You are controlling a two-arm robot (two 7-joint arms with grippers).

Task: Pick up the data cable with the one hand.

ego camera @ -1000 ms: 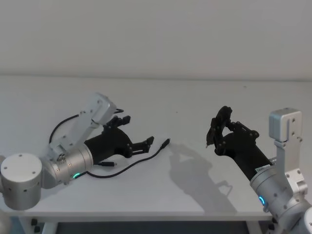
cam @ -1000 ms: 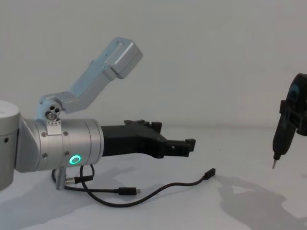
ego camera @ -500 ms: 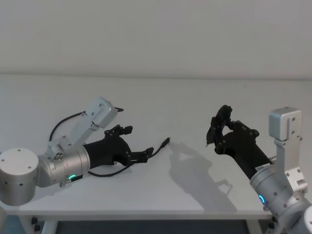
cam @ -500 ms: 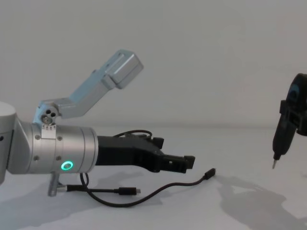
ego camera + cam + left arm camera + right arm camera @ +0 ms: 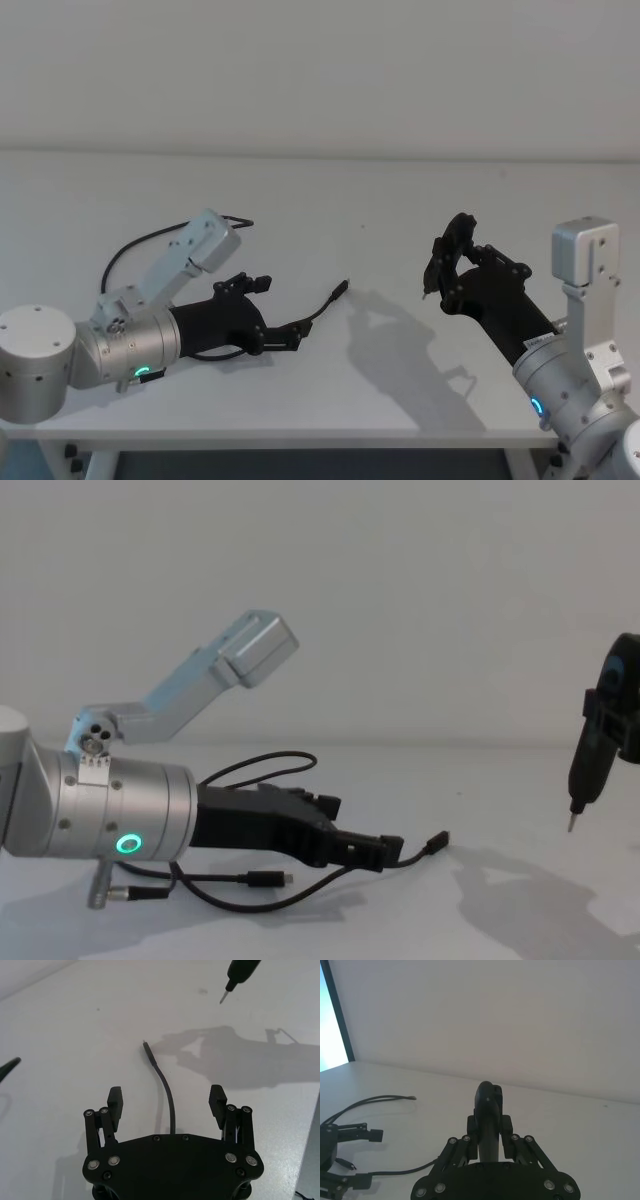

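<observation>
Fingers (image 5: 115, 1105) spread wide on the left gripper (image 5: 282, 312), data cable (image 5: 169, 1100) running between them along the white table (image 5: 400, 200), lower left of the head view, right gripper (image 5: 450, 263) at right clamped on a dark pointed tool (image 5: 581, 775).

Colours | data cable (image 5: 170, 1107): plain black | left gripper (image 5: 165, 1092): black (silver screw heads (image 5: 114, 1160) dot it) | cylinder (image 5: 120, 805): brushed silver, ring (image 5: 128, 844) glowing green | right gripper (image 5: 490, 1126): black | pen-like tool (image 5: 583, 770): dark, with blue patch | table (image 5: 400, 400): plain white
</observation>
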